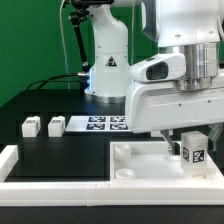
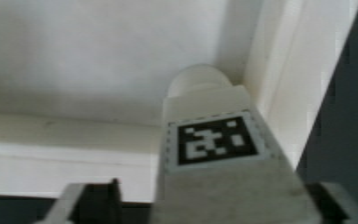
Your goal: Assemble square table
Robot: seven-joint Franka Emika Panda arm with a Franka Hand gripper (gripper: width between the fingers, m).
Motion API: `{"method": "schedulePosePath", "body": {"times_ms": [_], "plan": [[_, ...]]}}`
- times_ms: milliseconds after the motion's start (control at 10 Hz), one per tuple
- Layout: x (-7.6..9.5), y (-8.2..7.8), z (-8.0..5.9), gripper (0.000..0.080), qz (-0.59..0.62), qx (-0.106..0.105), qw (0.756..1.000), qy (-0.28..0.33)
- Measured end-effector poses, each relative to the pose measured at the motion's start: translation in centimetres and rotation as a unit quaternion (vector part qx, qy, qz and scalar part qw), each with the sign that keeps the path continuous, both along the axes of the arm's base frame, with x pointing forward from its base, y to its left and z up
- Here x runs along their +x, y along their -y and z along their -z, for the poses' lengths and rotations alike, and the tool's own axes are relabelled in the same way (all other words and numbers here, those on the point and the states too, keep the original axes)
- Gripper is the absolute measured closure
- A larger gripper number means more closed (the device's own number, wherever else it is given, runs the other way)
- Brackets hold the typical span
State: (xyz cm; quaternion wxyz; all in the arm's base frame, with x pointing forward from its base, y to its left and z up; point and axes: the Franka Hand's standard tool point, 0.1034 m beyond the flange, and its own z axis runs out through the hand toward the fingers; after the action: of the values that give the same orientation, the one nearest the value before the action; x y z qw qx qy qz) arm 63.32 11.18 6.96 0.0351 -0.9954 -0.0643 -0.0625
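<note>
The square table's white slab (image 1: pixel 140 160) lies with its raised rim up at the exterior view's lower right. My gripper (image 1: pixel 192 148) is open at a white tagged leg block (image 1: pixel 193 153) that stands on the slab's right part, near a corner. In the wrist view the leg (image 2: pixel 217 140) stands between my dark fingers (image 2: pixel 98 203), tag facing the camera, pointing down at the slab's inside (image 2: pixel 69 60) next to its rim (image 2: pixel 275 50). Two more leg blocks (image 1: pixel 31 126) (image 1: pixel 55 125) sit on the black table at the left.
The marker board (image 1: pixel 105 123) lies flat behind the slab, in front of the robot's base (image 1: pixel 105 70). A long white border rail (image 1: pixel 10 160) runs along the table's left and front edges. Cables hang at the back left.
</note>
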Motion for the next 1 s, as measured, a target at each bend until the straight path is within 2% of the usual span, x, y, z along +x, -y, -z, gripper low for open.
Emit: {"method": "schedulePosePath", "body": {"times_ms": [100, 300, 500, 800, 900, 1000], "plan": [[0.0, -0.01, 0.0, 0.0495, 0.019, 0.002, 1.0, -0.002], [0.0, 0.0, 0.02, 0.0511, 0.114, 0.016, 0.993, -0.009], [0.02, -0.06, -0.12, 0.0511, 0.24, 0.031, 0.97, -0.026], [-0.13, 0.05, -0.03, 0.0511, 0.419, 0.051, 0.905, -0.052], [-0.21, 0.08, 0.01, 0.0511, 0.476, 0.063, 0.875, -0.06], [-0.22, 0.08, 0.01, 0.0511, 0.492, 0.064, 0.866, -0.062]]}}
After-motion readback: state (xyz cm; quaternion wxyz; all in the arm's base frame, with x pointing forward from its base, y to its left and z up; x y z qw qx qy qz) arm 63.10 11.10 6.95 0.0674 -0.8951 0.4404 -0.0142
